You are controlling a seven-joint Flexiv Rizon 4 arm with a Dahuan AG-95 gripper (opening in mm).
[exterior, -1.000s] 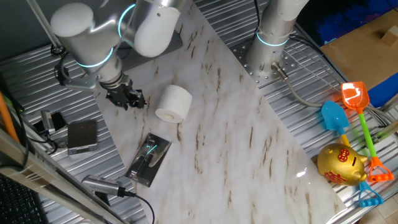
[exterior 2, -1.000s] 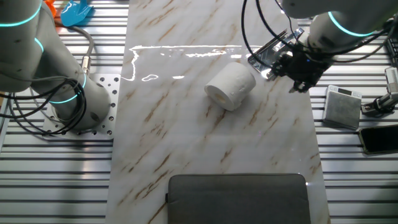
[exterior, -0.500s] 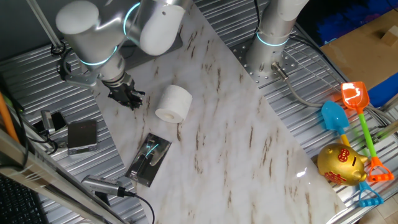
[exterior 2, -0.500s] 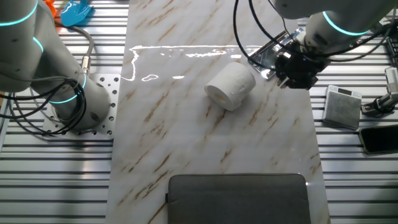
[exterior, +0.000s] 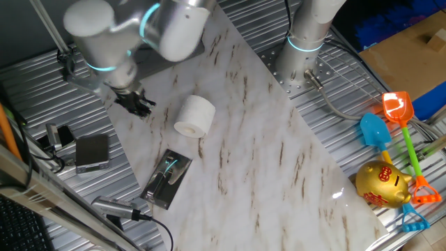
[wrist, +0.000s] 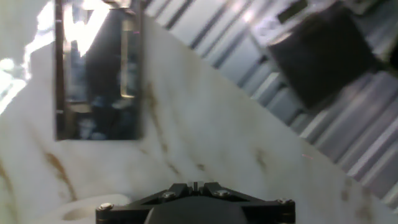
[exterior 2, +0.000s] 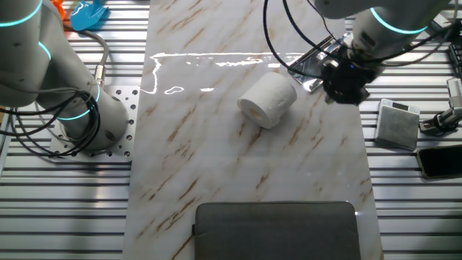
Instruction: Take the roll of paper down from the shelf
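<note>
Roll of paper [exterior: 194,115]: white, lying on its side on the marble-patterned table [exterior: 279,146], centre-left of one fixed view; hollow end facing lower left. In the other fixed view it sits upper centre [exterior 2: 268,100]. A pale rounded edge at the bottom left of the hand view is possibly this roll.

Shelf [exterior: 167,178]: flat dark-grey oblong bracket with shiny parts, lying on the table, lower left of the roll and well apart from it; upper left in the hand view [wrist: 98,71].

Gripper [exterior: 139,104]: dark, hanging above the table's left edge, near the roll but not touching it; upper right in the other fixed view [exterior 2: 344,83]. It holds nothing; its fingers are shut together.

Square dark-grey box [exterior: 92,151]: on the ribbed metal surface, left of the shelf.

Grey mat [exterior 2: 278,230]: bottom centre of the other fixed view.
</note>
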